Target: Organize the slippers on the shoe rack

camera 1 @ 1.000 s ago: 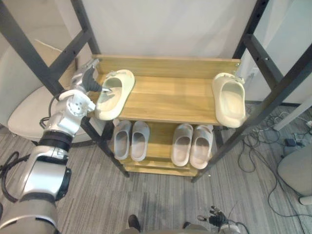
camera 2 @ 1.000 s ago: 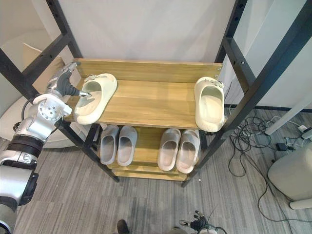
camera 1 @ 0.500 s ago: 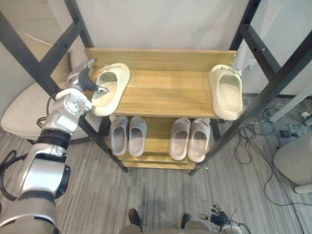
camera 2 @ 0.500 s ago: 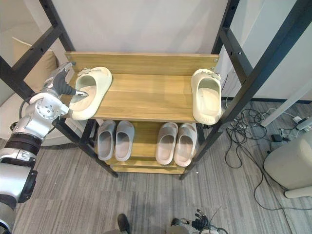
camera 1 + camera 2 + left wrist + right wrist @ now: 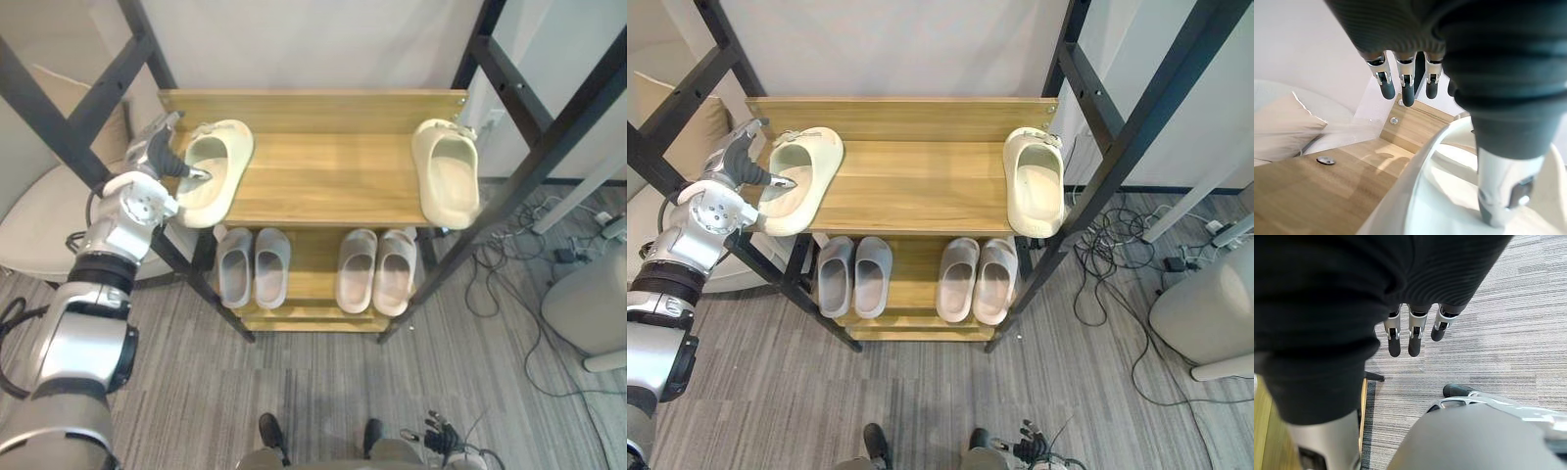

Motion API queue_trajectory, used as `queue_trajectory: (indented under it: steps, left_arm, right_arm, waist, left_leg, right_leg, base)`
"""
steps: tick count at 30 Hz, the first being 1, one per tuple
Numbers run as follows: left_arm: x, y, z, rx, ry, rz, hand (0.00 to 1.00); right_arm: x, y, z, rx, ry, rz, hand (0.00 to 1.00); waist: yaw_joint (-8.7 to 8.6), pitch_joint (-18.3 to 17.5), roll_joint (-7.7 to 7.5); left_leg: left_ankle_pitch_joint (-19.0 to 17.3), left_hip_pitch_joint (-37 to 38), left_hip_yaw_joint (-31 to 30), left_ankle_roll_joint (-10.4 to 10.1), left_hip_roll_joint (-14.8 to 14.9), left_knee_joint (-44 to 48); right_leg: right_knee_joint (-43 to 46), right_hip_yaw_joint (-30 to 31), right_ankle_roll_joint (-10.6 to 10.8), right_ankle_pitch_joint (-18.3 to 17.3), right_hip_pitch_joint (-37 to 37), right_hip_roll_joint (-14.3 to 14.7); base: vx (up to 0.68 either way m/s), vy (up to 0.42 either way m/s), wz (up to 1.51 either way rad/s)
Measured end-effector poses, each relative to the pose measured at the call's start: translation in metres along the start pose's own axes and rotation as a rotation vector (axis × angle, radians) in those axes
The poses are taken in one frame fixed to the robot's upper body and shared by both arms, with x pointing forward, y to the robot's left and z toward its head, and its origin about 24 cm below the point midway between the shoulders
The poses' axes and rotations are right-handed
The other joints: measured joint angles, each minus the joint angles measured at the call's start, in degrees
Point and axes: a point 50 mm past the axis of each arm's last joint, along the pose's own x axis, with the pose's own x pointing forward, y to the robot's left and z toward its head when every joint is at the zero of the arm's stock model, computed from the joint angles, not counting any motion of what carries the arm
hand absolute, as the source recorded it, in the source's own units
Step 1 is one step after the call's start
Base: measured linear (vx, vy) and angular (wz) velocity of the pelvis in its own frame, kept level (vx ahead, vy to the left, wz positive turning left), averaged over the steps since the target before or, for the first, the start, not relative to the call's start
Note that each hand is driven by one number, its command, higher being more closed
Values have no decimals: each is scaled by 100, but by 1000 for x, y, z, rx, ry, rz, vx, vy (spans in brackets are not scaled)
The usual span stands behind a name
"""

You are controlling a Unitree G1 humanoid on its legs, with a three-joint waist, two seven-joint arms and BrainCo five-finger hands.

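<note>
Slipper [image 5: 217, 168] rim between left hand [image 5: 155, 159] thumb and straight fingers.

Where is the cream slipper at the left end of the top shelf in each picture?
Left eye view: the cream slipper lies at upper left, with the thumb of the left hand inside it.
Right eye view: it is at upper left again.
Left wrist view: its pale rim curves across the lower middle, beside the thumb.
Right wrist view: looks past the right hand at grey carpet, away from the rack.
Shared landmark: the wooden top shelf under the slipper.
</note>
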Motion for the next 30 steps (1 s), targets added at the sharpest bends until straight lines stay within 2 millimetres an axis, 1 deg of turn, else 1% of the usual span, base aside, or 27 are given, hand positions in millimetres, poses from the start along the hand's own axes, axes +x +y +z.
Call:
queue_trajectory:
  steps: [8,12,25,26,30]
  left_arm:
    - [0,0,-1,-18,6,1,0]
    - [0,0,-1,-26,7,1,0]
    - [0,0,-1,-67,10,5,0]
    - [0,1,-1,-73,11,6,100]
    - [0,1,-1,-89,12,7,100]
  right_arm:
    - [-1,0,-2,0,5,2,0]
    - [-2,0,-5,0,13,3,0]
    - [-2,1,-6,0,12,10,0]
    - [-2,1,-6,0,12,11,0]
    - [-3,1,-7,0,13,11,0]
  waist:
    - [-6,2,3]
    - [-15,3,5]
    - [-27,3,13]
    - [-28,3,13]
    - [-28,3,13]
  left_leg:
    - [23,-1,41,32,-26,0]
    - [61,-1,37,86,-42,0]
    - [62,-3,33,89,-56,-1]
    - [62,-3,34,88,-56,-1]
    - [61,-7,44,87,-55,-1]
  right_leg:
    - [-85,40,12,95,11,-13]
    - [-86,38,17,101,12,-28]
    - [-90,36,20,103,11,-43]
    - [-90,36,19,103,11,-43]
    - [-86,48,19,103,-2,-43]
  base:
    - [-12,1,-2]
    - [0,0,0]
    - [0,0,0]
    - [0,0,0]
    - [0,0,0]
